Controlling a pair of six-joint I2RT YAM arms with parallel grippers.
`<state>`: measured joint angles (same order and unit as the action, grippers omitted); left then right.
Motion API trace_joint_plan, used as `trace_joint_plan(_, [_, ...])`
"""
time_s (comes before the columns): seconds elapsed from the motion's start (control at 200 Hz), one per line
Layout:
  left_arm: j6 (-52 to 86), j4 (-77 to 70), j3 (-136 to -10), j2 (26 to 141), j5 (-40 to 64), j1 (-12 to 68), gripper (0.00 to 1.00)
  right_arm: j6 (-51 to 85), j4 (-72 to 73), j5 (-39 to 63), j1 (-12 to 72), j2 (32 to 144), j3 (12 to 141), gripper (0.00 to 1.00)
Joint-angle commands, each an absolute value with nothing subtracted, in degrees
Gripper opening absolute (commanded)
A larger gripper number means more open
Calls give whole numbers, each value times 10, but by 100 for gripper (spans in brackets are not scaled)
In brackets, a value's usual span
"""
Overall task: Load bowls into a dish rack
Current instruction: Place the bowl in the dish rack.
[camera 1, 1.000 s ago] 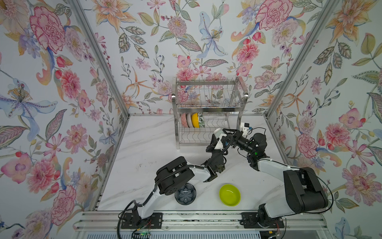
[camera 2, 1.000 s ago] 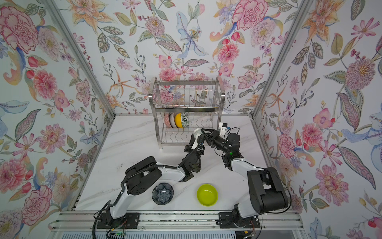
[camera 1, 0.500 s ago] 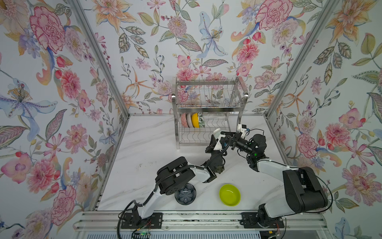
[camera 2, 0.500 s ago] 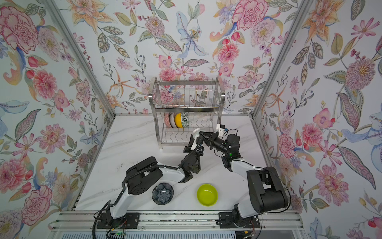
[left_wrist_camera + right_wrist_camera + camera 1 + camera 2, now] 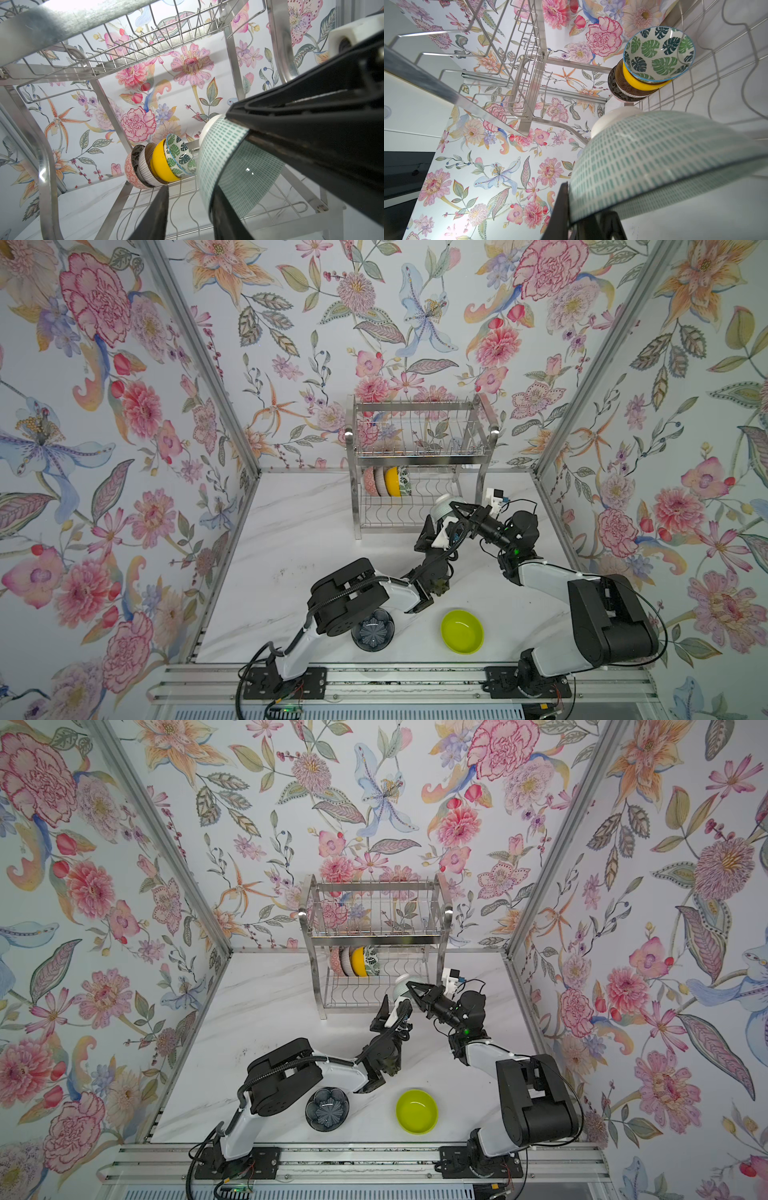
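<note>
Standing at the back of the white marble table [image 5: 299,556], the shiny two-tier steel wire dish rack [image 5: 417,456] holds a row of small bowls on edge at one end of its lower tier. The green leaf-print bowl [image 5: 179,158] is last in line, with empty wavy slots beside it. Two more wait on the table: a lime green bowl [image 5: 462,632] and a dark blue-grey flower-shaped bowl [image 5: 372,632]. Just in front of the lower tier hangs the pale mint bowl with teal dashes [image 5: 220,145], tipped on edge. The right gripper [image 5: 454,508] is clamped tight on its rim and appears to carry it alone. The left gripper [image 5: 190,195] stands partly parted astride the same wall, with one finger [image 5: 160,207] clear of the outside and the other close against the inside. Whether that inner one touches, I cannot tell.

This looks like the end of a hand-over. To do it well, the left gripper should back straight off the rim so the inner finger does not drag the bowl round in the pinch. The right should squeeze firmly, since a thin rim grip lets a bowl swivel. It can then carry the bowl low under the upper tier to the slot beside the leaf-print bowl and seat the rim in a wire dip before letting go.
</note>
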<state>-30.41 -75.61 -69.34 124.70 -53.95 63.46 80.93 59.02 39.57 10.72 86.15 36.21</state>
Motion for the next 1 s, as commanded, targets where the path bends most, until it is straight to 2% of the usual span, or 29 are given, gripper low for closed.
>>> trace_joint_plan(0.0, [-272,-743,-676,1207,-533,636,45,785,638,380,100,845,359,0])
trace_joint_plan(0.135, [-213,-670,-644,1157,-492,631,59,780,635,379,98,839,359,0])
trace_joint_plan(0.395, [-83,-481,-566,1024,-390,609,99,736,598,376,101,819,363,0])
trace_joint_plan(0.606, [47,-309,-504,906,-217,526,99,605,457,352,125,779,393,0])
trace_joint_plan(0.841, [80,-301,-404,817,-156,470,99,478,356,325,170,766,427,0])
trace_joint_plan(0.996, [94,-337,-346,781,-158,442,99,401,316,317,198,781,454,0])
